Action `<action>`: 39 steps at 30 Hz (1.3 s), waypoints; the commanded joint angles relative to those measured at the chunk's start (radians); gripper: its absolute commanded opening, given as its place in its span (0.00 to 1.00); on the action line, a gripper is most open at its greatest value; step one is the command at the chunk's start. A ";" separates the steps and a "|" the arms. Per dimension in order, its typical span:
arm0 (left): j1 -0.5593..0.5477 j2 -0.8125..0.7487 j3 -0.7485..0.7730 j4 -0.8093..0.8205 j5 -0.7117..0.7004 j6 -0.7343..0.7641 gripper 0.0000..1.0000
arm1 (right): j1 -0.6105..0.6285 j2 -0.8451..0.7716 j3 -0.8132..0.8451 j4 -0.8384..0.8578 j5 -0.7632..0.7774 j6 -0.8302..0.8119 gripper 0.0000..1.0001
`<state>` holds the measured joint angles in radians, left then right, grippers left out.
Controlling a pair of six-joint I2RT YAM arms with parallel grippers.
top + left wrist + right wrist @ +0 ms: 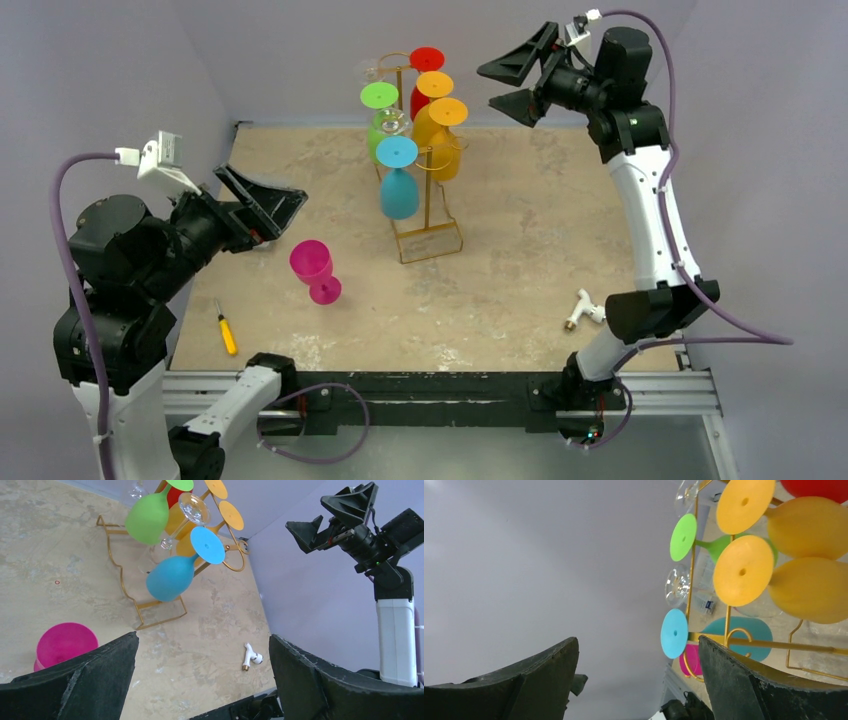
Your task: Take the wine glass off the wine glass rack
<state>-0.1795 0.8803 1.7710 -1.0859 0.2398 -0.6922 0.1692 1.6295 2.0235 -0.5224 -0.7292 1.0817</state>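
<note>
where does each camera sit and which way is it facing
Top external: above and behind the bases, looking down on the table; both arms show.
Left wrist: on the left gripper, facing the wine glass rack and the right arm; own open fingers at bottom.
Right wrist: on the raised right gripper, facing the rack sideways; own fingers at bottom.
Shared: the blue glass, in all three.

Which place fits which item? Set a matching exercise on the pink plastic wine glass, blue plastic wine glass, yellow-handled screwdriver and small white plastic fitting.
1 pink plastic wine glass
2 blue plastic wine glass
3 yellow-handled screwdriver
4 white plastic fitting

A hangs bowl-down on the gold wire rack
B lies near the table's right front
C stands on the table, off the rack
D lies near the table's left front

Pairs: 1-C; 2-A; 3-D; 4-B
</note>
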 commanded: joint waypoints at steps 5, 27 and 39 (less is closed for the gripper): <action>-0.003 -0.023 0.003 -0.009 -0.023 -0.001 1.00 | -0.034 0.043 -0.036 0.150 -0.039 0.063 0.82; -0.003 -0.026 0.025 -0.042 -0.037 -0.010 0.99 | -0.068 0.153 -0.113 0.284 -0.114 0.030 0.63; -0.003 -0.066 -0.004 -0.052 -0.067 -0.017 0.99 | -0.081 0.170 -0.150 0.261 -0.112 -0.006 0.60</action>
<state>-0.1795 0.8288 1.7699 -1.1458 0.1925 -0.6964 0.0910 1.8046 1.8938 -0.2878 -0.8120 1.1072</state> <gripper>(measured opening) 0.993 0.607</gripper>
